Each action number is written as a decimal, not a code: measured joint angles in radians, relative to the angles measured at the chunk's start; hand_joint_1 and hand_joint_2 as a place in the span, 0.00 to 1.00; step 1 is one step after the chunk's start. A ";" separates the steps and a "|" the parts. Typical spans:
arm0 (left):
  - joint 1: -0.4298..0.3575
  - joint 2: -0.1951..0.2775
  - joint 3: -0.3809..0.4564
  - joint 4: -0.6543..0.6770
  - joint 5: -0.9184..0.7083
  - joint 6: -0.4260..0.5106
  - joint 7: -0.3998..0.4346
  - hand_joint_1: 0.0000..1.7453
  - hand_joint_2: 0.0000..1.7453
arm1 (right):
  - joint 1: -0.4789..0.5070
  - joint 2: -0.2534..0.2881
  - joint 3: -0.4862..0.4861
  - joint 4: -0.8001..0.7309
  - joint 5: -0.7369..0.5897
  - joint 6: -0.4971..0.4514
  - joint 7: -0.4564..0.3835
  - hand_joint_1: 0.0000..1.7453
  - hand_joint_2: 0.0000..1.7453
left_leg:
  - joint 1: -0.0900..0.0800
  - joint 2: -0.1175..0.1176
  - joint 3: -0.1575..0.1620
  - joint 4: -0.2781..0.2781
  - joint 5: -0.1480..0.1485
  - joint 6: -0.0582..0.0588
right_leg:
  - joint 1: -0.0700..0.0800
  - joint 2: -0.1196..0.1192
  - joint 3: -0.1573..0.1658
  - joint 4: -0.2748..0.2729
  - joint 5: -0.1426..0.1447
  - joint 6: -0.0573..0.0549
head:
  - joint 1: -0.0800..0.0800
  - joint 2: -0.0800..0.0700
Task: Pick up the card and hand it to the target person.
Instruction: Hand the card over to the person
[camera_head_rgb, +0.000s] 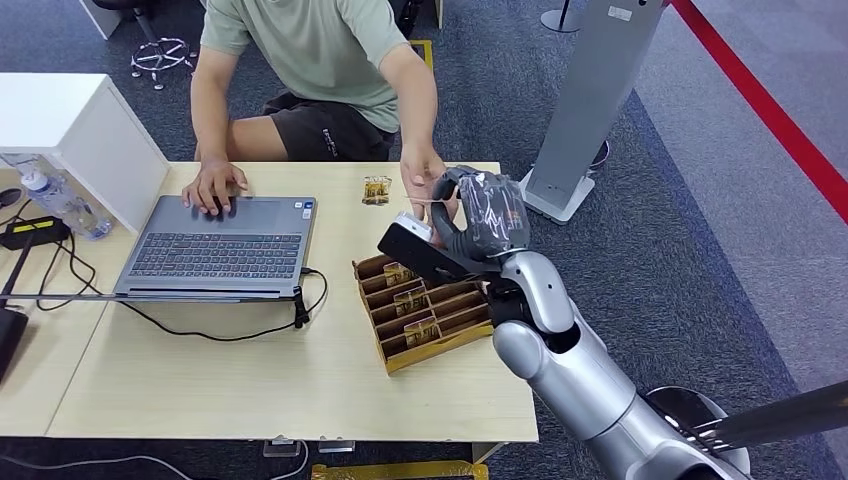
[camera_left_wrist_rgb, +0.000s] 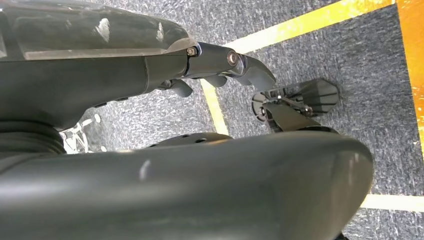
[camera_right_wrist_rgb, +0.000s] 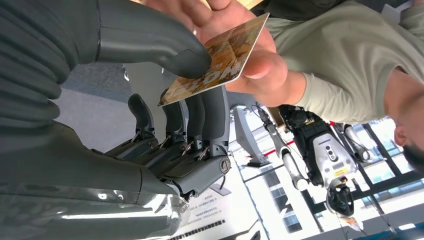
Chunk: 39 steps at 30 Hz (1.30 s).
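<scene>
Handover is the step in hand: the right robot hand (camera_head_rgb: 470, 215) is raised over the far right part of the tabletop (camera_head_rgb: 250, 380), by its far edge, pinching the card (camera_right_wrist_rgb: 217, 57) between thumb and fingers. The person's hand (camera_right_wrist_rgb: 240, 45) is already on the card's other end, palm under it, thumb just off its edge. The card thus spans the gap between both hands, touching each, above the slotted card holder (camera_head_rgb: 425, 310) near the right edge. Judging from this, the next move calls for easing the pinch so the person takes the card cleanly, without tugging. The left robot hand (camera_left_wrist_rgb: 260, 80) hangs over carpet with fingers apart, holding nothing.
</scene>
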 joint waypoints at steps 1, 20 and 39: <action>-0.002 0.000 0.000 0.000 -0.002 0.000 0.000 0.00 0.00 | -0.014 0.007 0.000 0.028 -0.005 -0.010 -0.011 0.74 1.00 | 0.000 0.000 0.000 0.000 0.000 0.000 | 0.000 0.000 0.000 0.000 0.000 0.000 | 0.000 0.000; -0.014 0.000 0.000 0.000 -0.016 -0.007 0.018 0.00 0.00 | -0.170 0.127 0.022 0.443 -0.053 -0.110 -0.074 0.00 1.00 | 0.000 0.000 0.000 0.000 0.000 0.000 | 0.000 -0.001 0.000 0.000 0.000 0.000 | 0.000 0.000; -0.005 0.000 -0.001 0.000 0.013 0.011 0.006 0.00 0.00 | -0.107 0.111 0.030 0.351 -0.184 -0.155 -0.085 0.00 1.00 | 0.000 0.000 0.000 0.000 0.000 0.000 | 0.000 -0.001 -0.001 0.000 0.000 0.000 | 0.000 0.000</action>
